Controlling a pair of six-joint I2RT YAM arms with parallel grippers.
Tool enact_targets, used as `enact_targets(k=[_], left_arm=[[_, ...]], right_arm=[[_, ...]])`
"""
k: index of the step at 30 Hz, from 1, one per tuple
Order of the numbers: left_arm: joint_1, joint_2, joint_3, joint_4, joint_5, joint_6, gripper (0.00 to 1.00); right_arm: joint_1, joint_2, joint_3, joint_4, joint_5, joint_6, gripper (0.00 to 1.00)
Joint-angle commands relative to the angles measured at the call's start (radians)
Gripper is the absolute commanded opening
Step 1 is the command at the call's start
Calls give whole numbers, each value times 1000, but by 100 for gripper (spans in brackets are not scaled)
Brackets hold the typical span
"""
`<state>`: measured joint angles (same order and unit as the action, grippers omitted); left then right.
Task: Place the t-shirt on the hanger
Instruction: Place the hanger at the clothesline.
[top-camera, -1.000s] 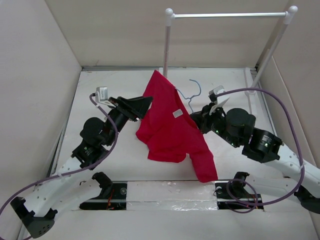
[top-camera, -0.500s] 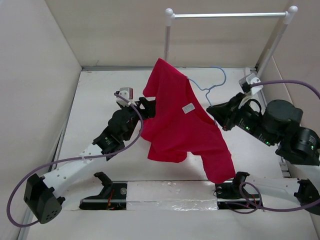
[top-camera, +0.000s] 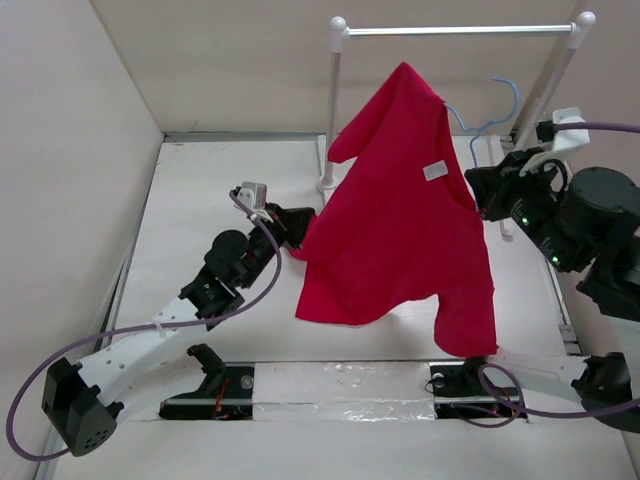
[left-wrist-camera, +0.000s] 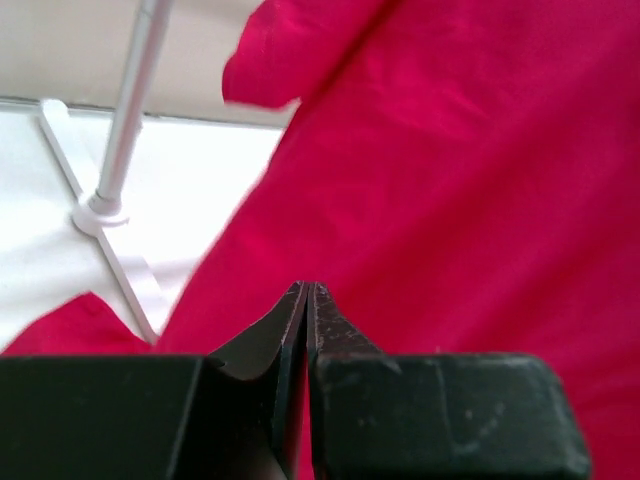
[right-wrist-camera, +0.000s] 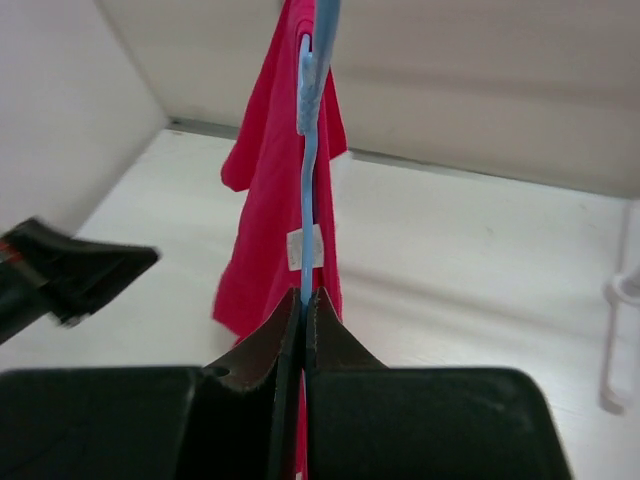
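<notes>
We've got a white rail stand (top-camera: 460, 30) upper right, on the white table (top-camera: 200, 180); beige walls (top-camera: 70, 150) around.

The plain t-shirt (top-camera: 400, 230) is bright red, the hanger (right-wrist-camera: 309, 190) pale blue, the rail stand (top-camera: 334, 110) white.

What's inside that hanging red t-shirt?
A thin pale blue wire hanger sits inside the red cloth t-shirt; only its hook and neck show. The rest is covered.

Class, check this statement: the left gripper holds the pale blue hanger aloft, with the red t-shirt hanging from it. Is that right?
Not quite: the right gripper holds the hanger aloft, with the t-shirt hanging from it. The right wrist view shows the wire in its grip.
</notes>
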<state>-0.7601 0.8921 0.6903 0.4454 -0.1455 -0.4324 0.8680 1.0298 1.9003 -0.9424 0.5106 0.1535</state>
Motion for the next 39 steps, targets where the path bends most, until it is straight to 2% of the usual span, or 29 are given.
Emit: enact_targets(k=[1, 4, 5, 9, 12, 16, 19, 27, 32, 39], left_arm=[[-47, -60, -82, 24, 26, -16, 0], [-73, -84, -127, 16, 23, -6, 0], [-82, -93, -133, 13, 18, -6, 0], [-105, -114, -184, 35, 6, 24, 12], [-114, -119, -228, 58, 21, 26, 16], [-114, -114, -238, 78, 76, 12, 19], [-114, -128, -238, 55, 57, 11, 20], [-114, -163, -239, 30, 18, 14, 21], [-114, -170, -238, 29, 27, 11, 21], [-114, -145, -238, 41, 40, 7, 21]], right_arm=[[-116, 4, -71, 83, 51, -35, 0], [-219, 45, -104, 117, -6, -51, 0], [-300, 62, -119, 129, -26, -54, 0], [-514, 145, -130, 209, -164, -66, 0], [-671, 205, -81, 264, -252, -69, 0], [-785, 314, 21, 289, -412, -63, 0], [-822, 417, 130, 252, -441, -66, 0], [-886, 561, 241, 278, -420, -84, 0], [-919, 693, 431, 200, -383, -106, 0], [-968, 754, 525, 206, -408, -109, 0]])
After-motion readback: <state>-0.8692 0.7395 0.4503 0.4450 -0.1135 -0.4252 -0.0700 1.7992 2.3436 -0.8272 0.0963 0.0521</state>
